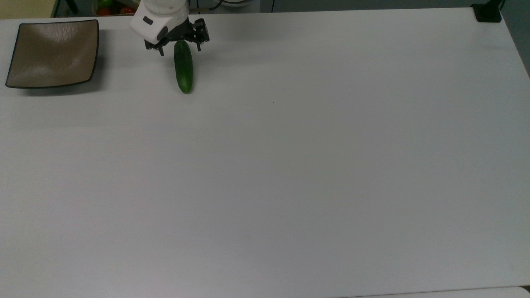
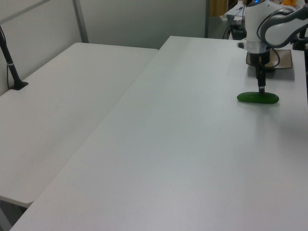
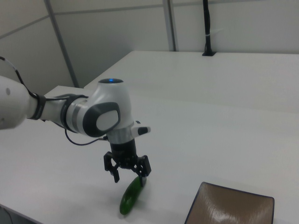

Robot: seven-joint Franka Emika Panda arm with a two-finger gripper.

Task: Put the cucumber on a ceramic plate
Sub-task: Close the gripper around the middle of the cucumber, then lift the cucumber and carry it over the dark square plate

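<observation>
Top view: gripper [image 1: 179, 46] spread astride smooth, rounded cucumber [image 1: 184, 70]; glossy square ceramic plate [image 1: 53, 54] well apart.

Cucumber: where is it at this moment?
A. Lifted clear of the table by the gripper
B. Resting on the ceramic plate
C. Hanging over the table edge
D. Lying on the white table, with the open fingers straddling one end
D. The cucumber lies flat on the white table, the gripper spread open either side of its far end, and the ceramic plate is bare.
</observation>
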